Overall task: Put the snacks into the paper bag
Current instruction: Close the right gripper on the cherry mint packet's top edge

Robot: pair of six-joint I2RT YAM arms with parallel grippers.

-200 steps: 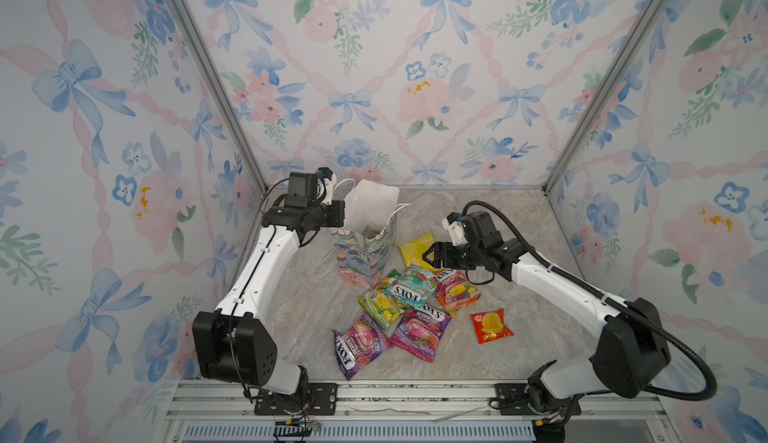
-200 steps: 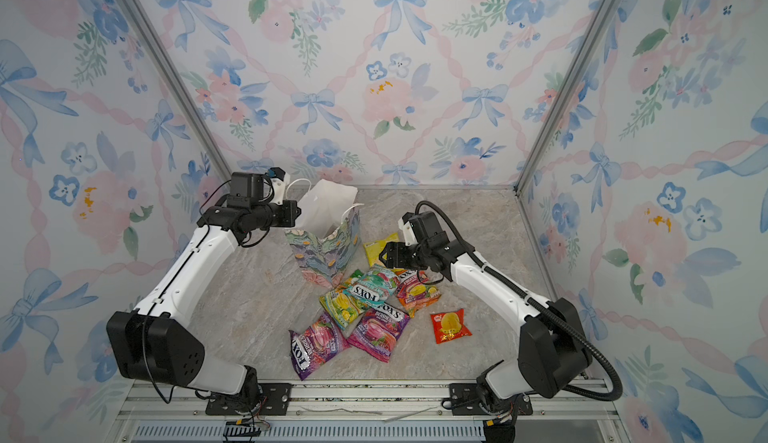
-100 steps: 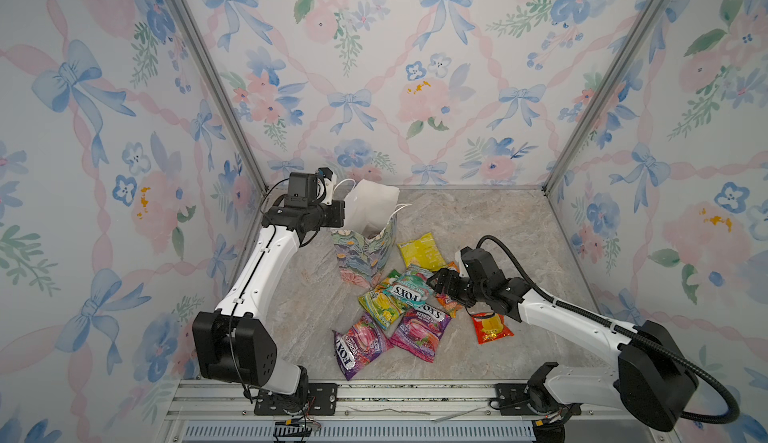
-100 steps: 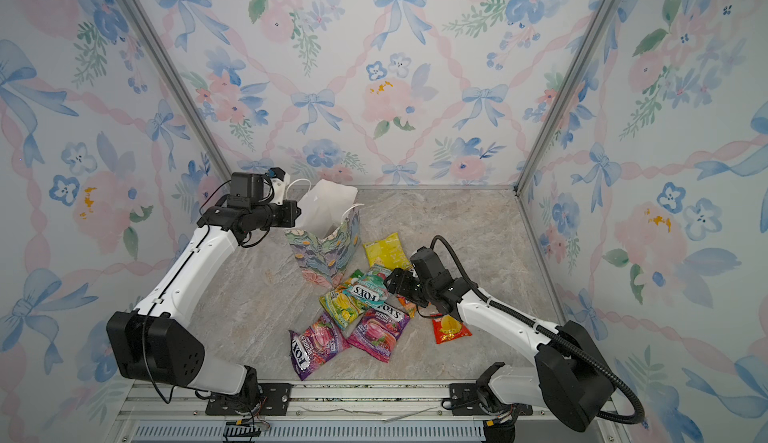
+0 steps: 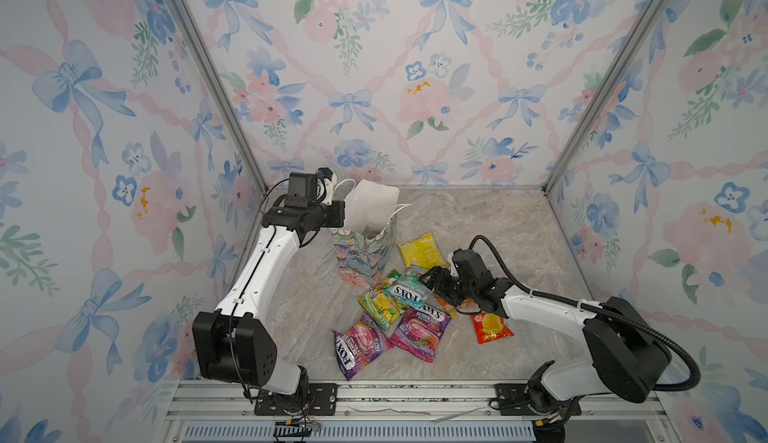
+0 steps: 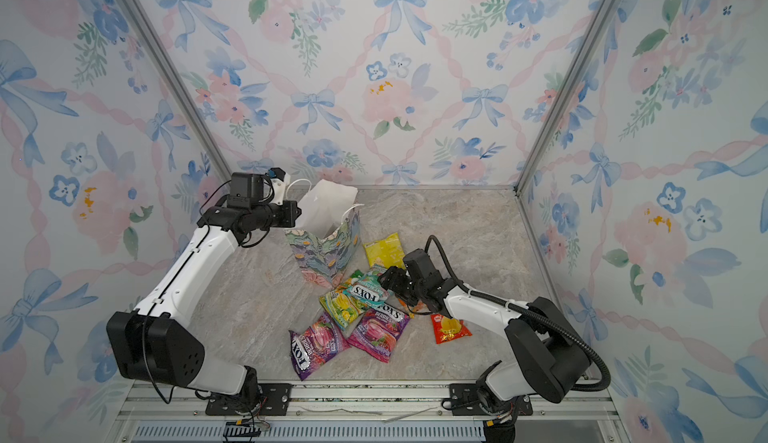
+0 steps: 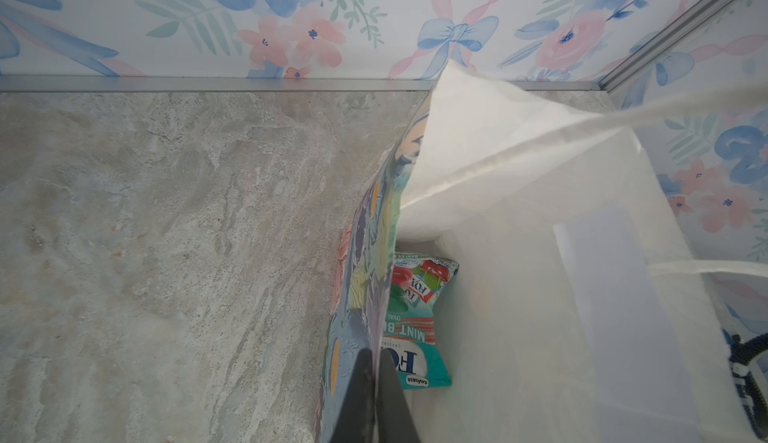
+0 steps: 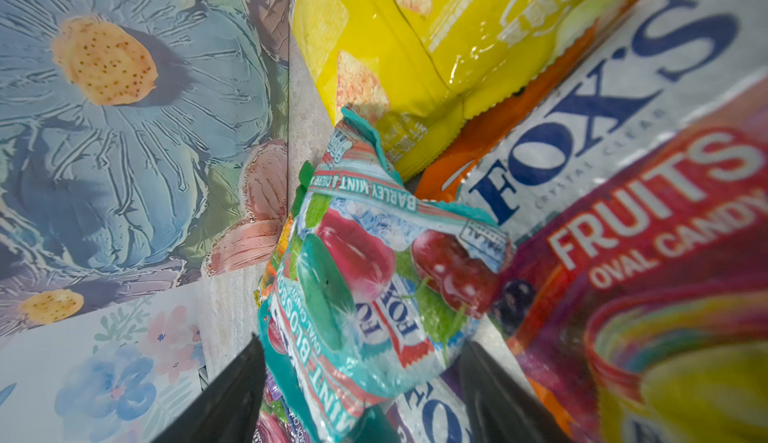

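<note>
orange packet (image 5: 448, 307) mostly under right arm (image 5: 540, 301), teal packet (image 7: 415, 324) partly behind paper bag (image 7: 361, 254) wall

Glossy crinkled plastic snacks (image 5: 405, 292), matt paper bag (image 5: 360, 254) with brushstroke-textured print; stone-look matt floor (image 5: 478, 220), brushed metal rail (image 5: 415, 396)

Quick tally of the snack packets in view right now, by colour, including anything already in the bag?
Purple packets: 2
Teal packets: 2, one inside the paper bag
Green-yellow packet: 1
Yellow packet: 1
Orange packet: 1
Red-yellow packet: 1
Total: 8
</note>
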